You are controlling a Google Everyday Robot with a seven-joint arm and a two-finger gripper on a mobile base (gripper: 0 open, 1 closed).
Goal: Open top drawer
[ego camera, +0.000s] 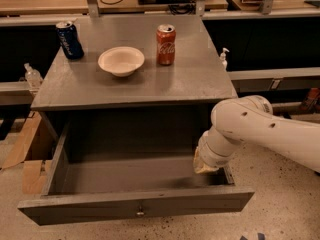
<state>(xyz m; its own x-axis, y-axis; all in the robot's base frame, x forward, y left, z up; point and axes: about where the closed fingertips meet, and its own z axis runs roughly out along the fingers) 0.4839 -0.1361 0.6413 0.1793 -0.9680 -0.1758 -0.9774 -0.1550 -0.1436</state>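
The top drawer (135, 204) is a wide gray wooden box pulled far out of the gray cabinet, with its inside bare. Its front panel faces me at the bottom and carries one small round metal knob (140, 213) at centre. My white arm comes in from the right. Its wrist end hangs over the drawer's right side wall. The gripper (204, 167) is mostly hidden behind the wrist; only a pale tip shows by the drawer's right inner corner. It touches nothing that I can see.
On the cabinet top (200, 79) stand a blue can (69, 39), a white bowl (121, 60) and a red cola can (166, 44). Cardboard (30, 154) leans at the left of the cabinet. Small bottles (223, 58) sit on side ledges.
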